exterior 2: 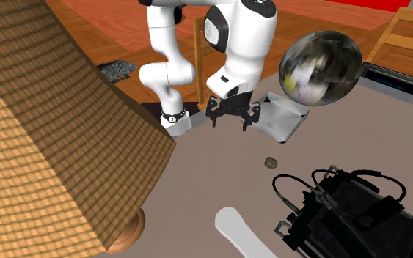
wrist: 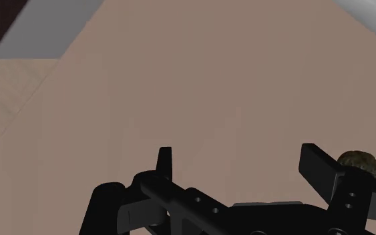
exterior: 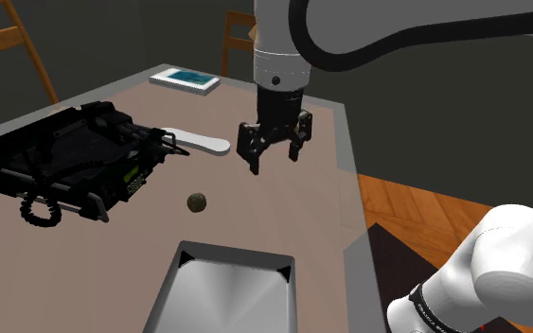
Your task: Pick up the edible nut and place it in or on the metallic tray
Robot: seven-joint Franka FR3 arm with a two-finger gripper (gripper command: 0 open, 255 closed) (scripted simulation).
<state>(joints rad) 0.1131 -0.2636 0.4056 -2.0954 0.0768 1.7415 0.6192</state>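
Tool (exterior: pixel 275 161) released and empty above the worktop (exterior: pixel 293 227), with the nut (exterior: pixel 197 201) off to one side.
The nut lies on the worktop just outside one finger, not between the pair. I judge the tool should shift sideways to centre over the nut before descending. The grey tray (exterior: pixel 226 303) lies nearer the camera than the nut, cut off by the shoulder view's lower edge. In the wrist view a finger hides part of the nut.

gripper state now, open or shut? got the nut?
Open, holding nothing. The gripper shows its fingers apart in the wrist view; the nut lies on the table, outside them.
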